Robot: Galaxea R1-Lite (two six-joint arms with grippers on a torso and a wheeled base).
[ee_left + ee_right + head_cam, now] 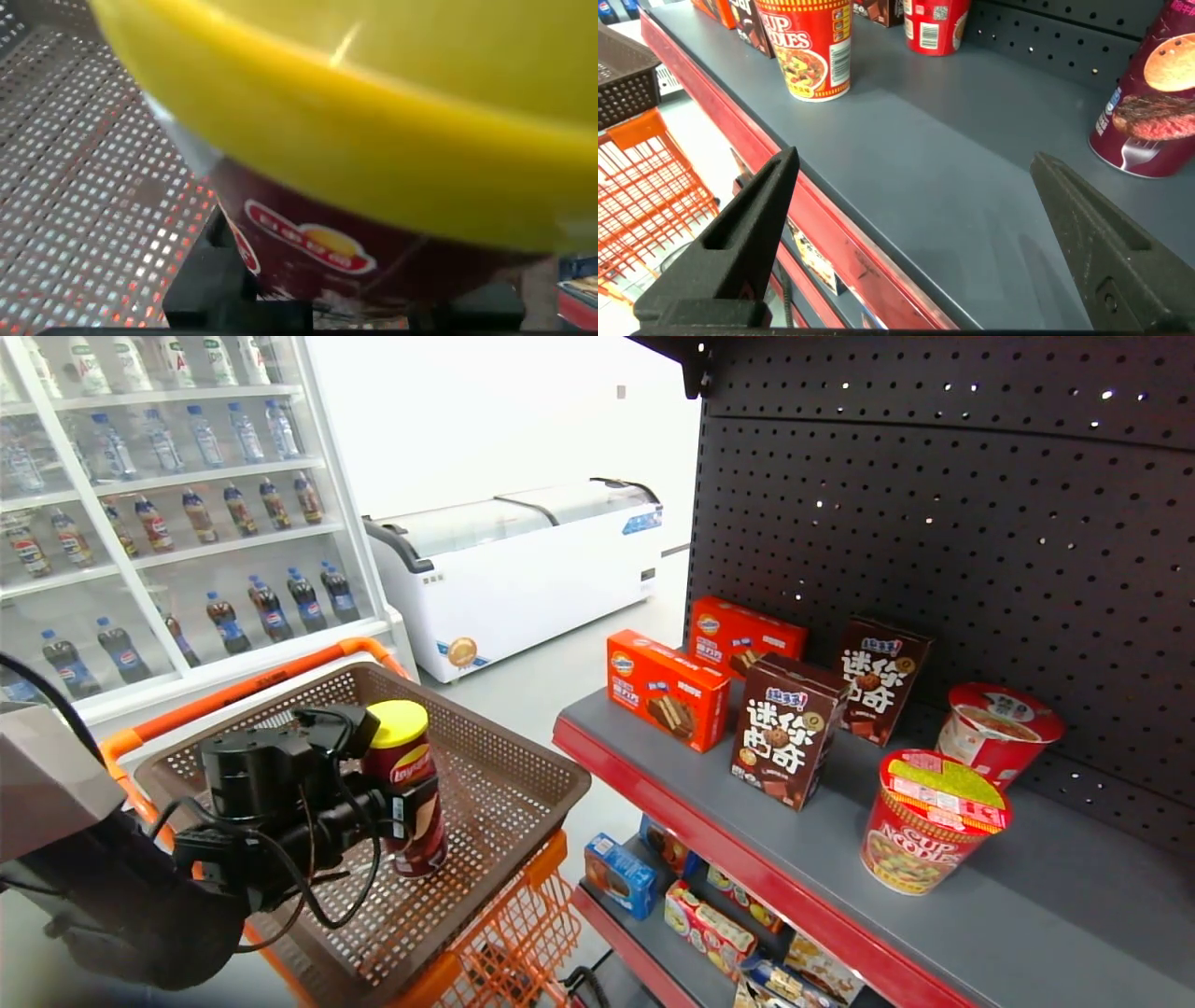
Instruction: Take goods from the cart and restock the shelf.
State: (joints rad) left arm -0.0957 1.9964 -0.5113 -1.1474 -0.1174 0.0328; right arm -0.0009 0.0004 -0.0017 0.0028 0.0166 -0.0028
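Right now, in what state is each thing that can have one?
chip can: upright, lid on, gripped inside the cart basket.
left claw: shut on the chip can.
right claw: open, facing the shelf.
front noodle cup: upright, lid sealed.
front brown box: upright, closed.
freezer: lids closed.

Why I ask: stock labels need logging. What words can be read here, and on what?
"CUP NOODLES": front noodle cup on the shelf.
"迷你奇": both brown boxes.
"Lay's": chip can held in the left gripper.
Too small or blurred to read: orange boxes, rear cup, bottles, lower-shelf packs, freezer sticker.
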